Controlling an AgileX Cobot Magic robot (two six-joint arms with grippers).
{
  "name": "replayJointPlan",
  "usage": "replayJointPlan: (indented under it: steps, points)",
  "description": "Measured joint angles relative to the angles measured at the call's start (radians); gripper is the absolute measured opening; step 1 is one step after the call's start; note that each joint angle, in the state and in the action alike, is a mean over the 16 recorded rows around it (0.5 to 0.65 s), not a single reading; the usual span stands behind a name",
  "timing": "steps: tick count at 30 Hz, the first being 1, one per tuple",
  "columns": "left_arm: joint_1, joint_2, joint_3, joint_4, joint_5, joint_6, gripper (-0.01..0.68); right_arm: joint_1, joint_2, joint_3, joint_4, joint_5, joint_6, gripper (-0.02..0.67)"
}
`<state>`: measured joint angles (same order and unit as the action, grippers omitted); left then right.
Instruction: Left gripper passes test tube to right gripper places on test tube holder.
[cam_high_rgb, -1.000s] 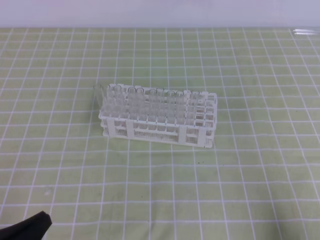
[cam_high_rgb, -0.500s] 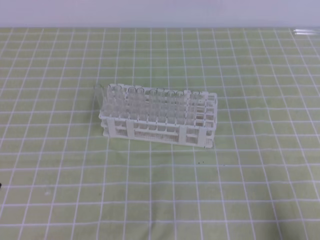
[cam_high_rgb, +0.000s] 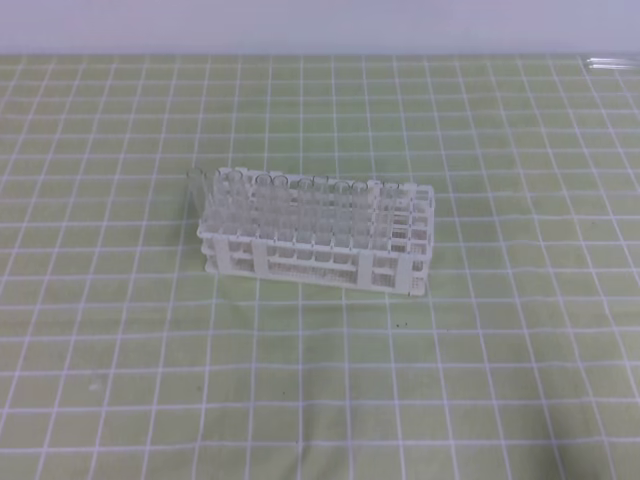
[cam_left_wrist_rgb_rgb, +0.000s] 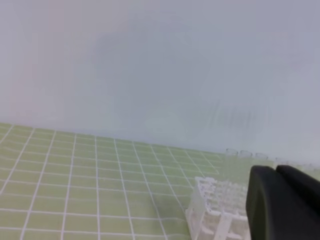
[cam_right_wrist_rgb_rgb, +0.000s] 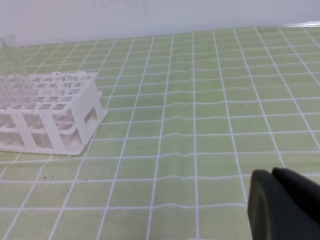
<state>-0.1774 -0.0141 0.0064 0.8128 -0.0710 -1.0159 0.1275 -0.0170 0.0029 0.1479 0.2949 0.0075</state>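
Observation:
The white test tube holder (cam_high_rgb: 315, 262) stands in the middle of the green checked cloth, with several clear tubes (cam_high_rgb: 300, 205) upright in its back rows. One thin tube (cam_high_rgb: 194, 190) rises at its far left corner. Which of them is the task's test tube I cannot tell. Neither gripper shows in the exterior high view. In the left wrist view my left gripper (cam_left_wrist_rgb_rgb: 276, 171) is shut and empty, with the holder (cam_left_wrist_rgb_rgb: 210, 210) just beyond it. My right gripper (cam_right_wrist_rgb_rgb: 271, 173) is shut and empty too, well to the right of the holder (cam_right_wrist_rgb_rgb: 55, 115).
Something clear and glassy (cam_high_rgb: 610, 64) lies at the cloth's far right edge. A pale wall (cam_left_wrist_rgb_rgb: 150, 65) rises behind the table. A few dark specks (cam_high_rgb: 400, 322) dot the cloth in front of the holder.
A black part of an arm at the lower left corner of the exterior high view has drawn out of the picture. The holder and its tubes have not moved.

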Motion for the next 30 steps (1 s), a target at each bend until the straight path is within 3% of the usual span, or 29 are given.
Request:
replayJointPlan:
  steps: [6, 16, 19, 22, 30]
  points:
    - [0.0, 0.003, -0.001, -0.262, 0.109, 0.228, -0.002, 0.0, 0.0, 0.0, 0.0, 0.0, 0.0, -0.016]
    - [0.0, 0.005, 0.0, -0.98, 0.325, 1.051, -0.002, 0.0, 0.0, 0.0, 0.0, 0.0, 0.0, -0.016]
    - [0.0, 0.007, -0.001, -1.103, 0.35, 1.227, -0.002, 0.0, 0.0, 0.0, 0.0, 0.0, 0.0, -0.016]
    - [0.001, 0.006, 0.001, -1.162, 0.362, 1.324, -0.002, 0.0, 0.0, 0.0, 0.0, 0.0, 0.0, -0.016]
    - [0.023, 0.006, 0.001, -1.155, 0.389, 1.338, -0.002, 0.0, 0.0, 0.0, 0.0, 0.0, 0.0, -0.016]
